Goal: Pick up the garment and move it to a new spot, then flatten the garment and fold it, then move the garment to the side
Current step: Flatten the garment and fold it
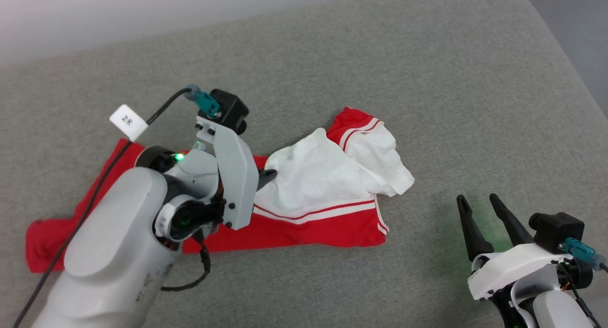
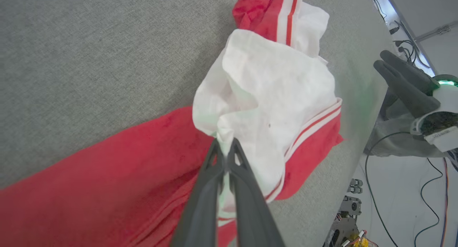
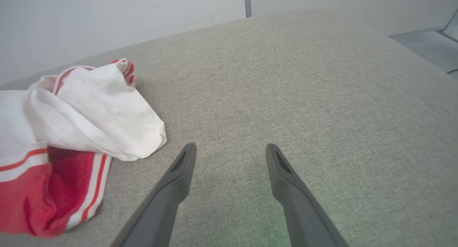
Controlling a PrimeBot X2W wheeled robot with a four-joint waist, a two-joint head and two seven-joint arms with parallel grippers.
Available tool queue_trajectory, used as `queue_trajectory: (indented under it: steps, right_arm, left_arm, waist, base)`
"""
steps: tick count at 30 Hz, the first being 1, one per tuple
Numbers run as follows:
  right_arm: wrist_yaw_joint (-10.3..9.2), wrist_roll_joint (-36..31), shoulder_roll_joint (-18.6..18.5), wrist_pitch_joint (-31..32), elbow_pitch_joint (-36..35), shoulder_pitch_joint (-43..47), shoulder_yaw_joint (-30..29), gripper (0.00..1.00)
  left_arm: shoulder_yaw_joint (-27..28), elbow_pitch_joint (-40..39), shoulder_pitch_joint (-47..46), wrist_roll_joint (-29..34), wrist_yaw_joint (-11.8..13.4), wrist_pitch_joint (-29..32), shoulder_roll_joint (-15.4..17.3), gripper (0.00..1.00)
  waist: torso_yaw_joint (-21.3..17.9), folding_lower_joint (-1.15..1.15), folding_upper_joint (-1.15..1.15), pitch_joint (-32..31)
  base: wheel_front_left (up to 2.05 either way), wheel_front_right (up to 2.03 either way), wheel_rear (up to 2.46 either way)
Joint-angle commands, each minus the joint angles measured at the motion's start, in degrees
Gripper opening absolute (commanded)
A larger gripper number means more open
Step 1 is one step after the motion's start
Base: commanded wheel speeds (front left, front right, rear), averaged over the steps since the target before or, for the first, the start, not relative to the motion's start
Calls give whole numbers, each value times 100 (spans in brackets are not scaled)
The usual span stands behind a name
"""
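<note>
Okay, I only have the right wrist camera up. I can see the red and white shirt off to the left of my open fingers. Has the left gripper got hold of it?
Observer: Yes. The left wrist view has the left gripper shut on the garment, pinching a bunched fold of its white section.
Operator: How far does the shirt run beyond my picture?
Observer: In the head view its red body stretches along the cushion to the robot's left, passing under the left forearm.
Operator: Anything else near it?
Observer: A white tag on the left arm's black cable shows just beside the red body's far corner.
</note>
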Motion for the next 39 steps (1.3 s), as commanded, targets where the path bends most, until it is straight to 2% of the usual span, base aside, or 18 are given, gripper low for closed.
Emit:
queue_trajectory:
  steps: [1, 7, 13, 19, 26, 35, 39]
  right_arm:
    - [-6, -10, -36, 25, -4, 46, -36, 100]
    - [-6, -52, -79, 104, -78, 124, -79, 100]
    - [-6, -103, -111, 184, -164, 159, -132, 100]
    - [-6, -149, -157, 272, -257, 235, -201, 100]
    - [-6, -190, -208, 385, -376, 296, -268, 100]
    - [-6, -233, -218, 537, -522, 396, -312, 100]
    - [-6, -263, -225, 602, -609, 391, -348, 100]
  left_arm:
    - [2, -119, 53, -82, -40, -1, -15, 0]
    - [85, -594, 138, -298, 20, 146, 43, 0]
    - [225, -1327, 388, -586, 191, 393, 218, 0]
    - [408, -2249, 919, -891, 326, 601, 573, 0]
    - [583, -3077, 1773, -1158, 642, 722, 939, 0]
    - [781, -3414, 2745, -1256, 928, 659, 1333, 0]
    - [917, -3291, 3033, -1127, 946, 523, 1534, 0]
  waist:
    - [103, 0, 0, -87]
    - [272, 0, 0, -172]
    - [472, 0, 0, -246]
    - [720, 0, 0, -321]
    - [1039, 0, 0, -407]
    - [1313, 0, 0, -488]
    - [1422, 0, 0, -489]
  base:
    - [0, 0, 0]
    - [0, 0, 0]
    - [0, 0, 0]
    - [0, 0, 0]
    - [0, 0, 0]
    - [0, 0, 0]
    - [0, 0, 0]
